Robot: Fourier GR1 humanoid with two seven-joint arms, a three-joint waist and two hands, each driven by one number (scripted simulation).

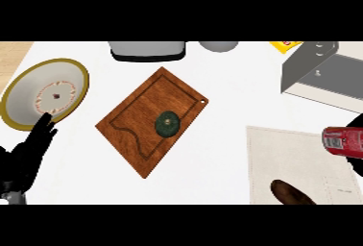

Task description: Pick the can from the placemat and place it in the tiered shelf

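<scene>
The right hand (352, 163) held the red can (344, 140) at the right edge, above the placemat (297, 158).

Its fingers curled round the can, which lay tipped on its side. A good move would be to lift it up and over to the grey shelf (319, 72) and keep it level. The left hand (32, 149) rested with fingers spread by the plate (46, 93). A wooden board (135, 125) with a green squash (167, 123) lay well apart. A brown thing (291, 192) sat on the mat.

White counter (212, 168), wooden cutting board (142, 125) at centre, gold-rimmed plate (32, 91) left, beige placemat (291, 158) right, grey tiered shelf (322, 72) upper right
</scene>
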